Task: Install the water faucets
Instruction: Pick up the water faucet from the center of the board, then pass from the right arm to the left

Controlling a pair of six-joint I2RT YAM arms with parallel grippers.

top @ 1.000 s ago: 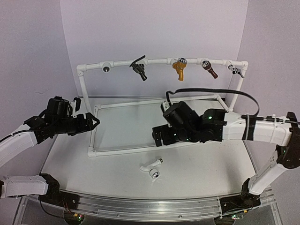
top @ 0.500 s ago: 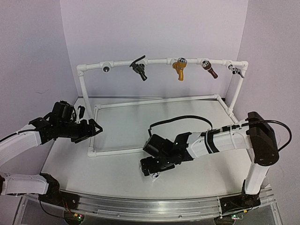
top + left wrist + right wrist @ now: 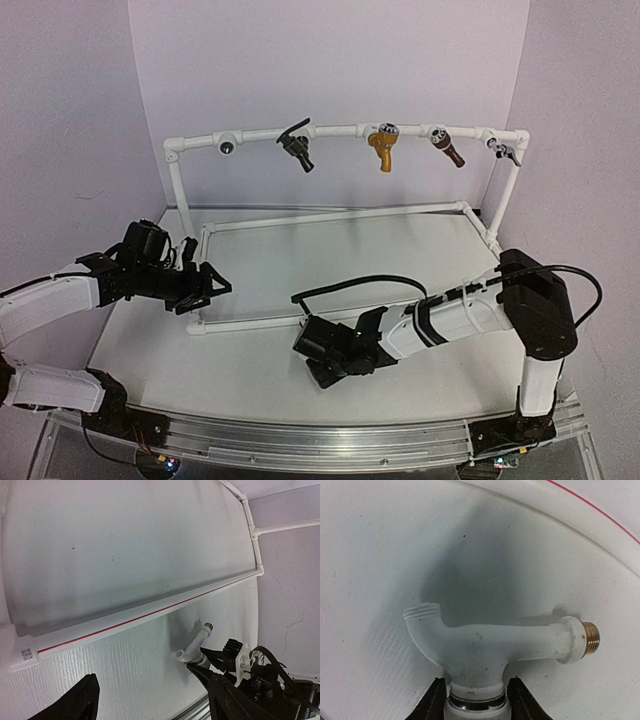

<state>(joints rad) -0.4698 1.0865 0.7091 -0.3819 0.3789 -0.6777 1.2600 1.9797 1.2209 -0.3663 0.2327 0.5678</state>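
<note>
The white faucet [image 3: 485,647] lies on the table, its threaded spout to the left and its brass end to the right. My right gripper [image 3: 477,682] is shut on its knob end, a finger on each side of the chrome ring. In the left wrist view the same white faucet [image 3: 196,644] shows with the right gripper [image 3: 194,656] on it. From above, the right gripper [image 3: 325,365] covers it. The black faucet [image 3: 297,145] hangs installed on the top pipe. My left gripper [image 3: 215,292] hovers open by the frame's front left corner, with nothing between its fingers [image 3: 70,705].
A white pipe frame [image 3: 330,215] stands on the table; its front rail [image 3: 150,611] carries a red stripe. Its top bar holds an open fitting [image 3: 228,147], a gold tap [image 3: 383,147], a brown tap [image 3: 447,148] and a small grey one [image 3: 507,150].
My right arm swung down from over the frame to the table's front and closed on the white faucet. My left arm moved right, toward the frame's corner.
</note>
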